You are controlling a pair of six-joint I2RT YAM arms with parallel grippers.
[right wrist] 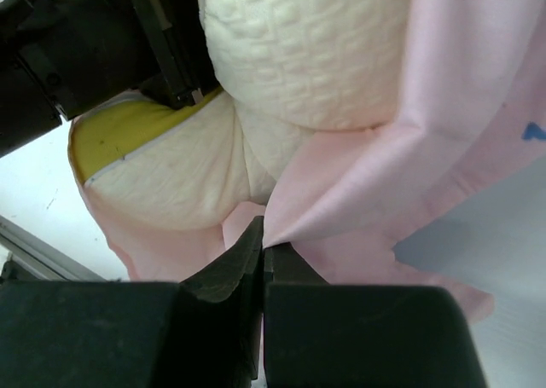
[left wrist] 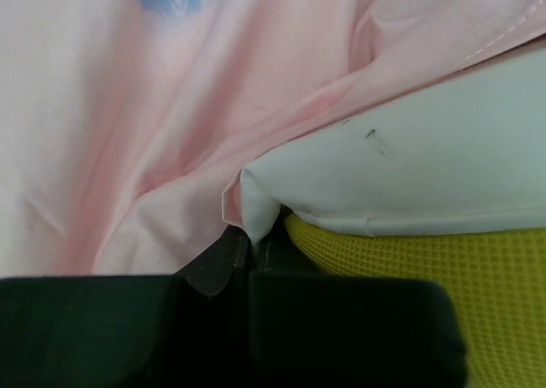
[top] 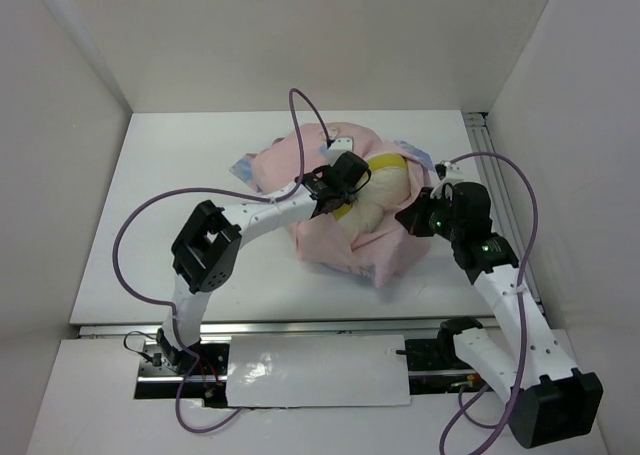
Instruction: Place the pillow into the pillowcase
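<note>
On the left of the white table (top: 150, 165), the left arm (top: 265, 215) reaches in from its base toward the middle, a purple cable (top: 128, 225) looping beside it. The left gripper (top: 345, 180) sits on top of the heap at the table's centre; in its wrist view the jaws stand narrow, pinched on a white corner of the pillow (top: 375, 200) just beside the yellow strip (top: 388, 162). The pink hem of the pillowcase (top: 330, 237) touches that same corner, and whether it is also in the pinch cannot be told.

The pillow lies at the middle of the table, partly inside the pillowcase. Its yellow strip and a plump white quilted part stick out at the top right of the heap, while pink fabric wraps it from the left and the near side. The pillowcase lies crumpled with its pale pink side outward; small blue patches (top: 243, 165) show at its far left edge.

To the right, the right gripper (right wrist: 263, 250) is closed tight on a fold of the pink pillowcase, held up at the heap's right side and beside the bulging pillow. The right arm (top: 500, 275) bends back to its base at the near right, beside a metal rail (top: 492, 155) along the table's right edge.
</note>
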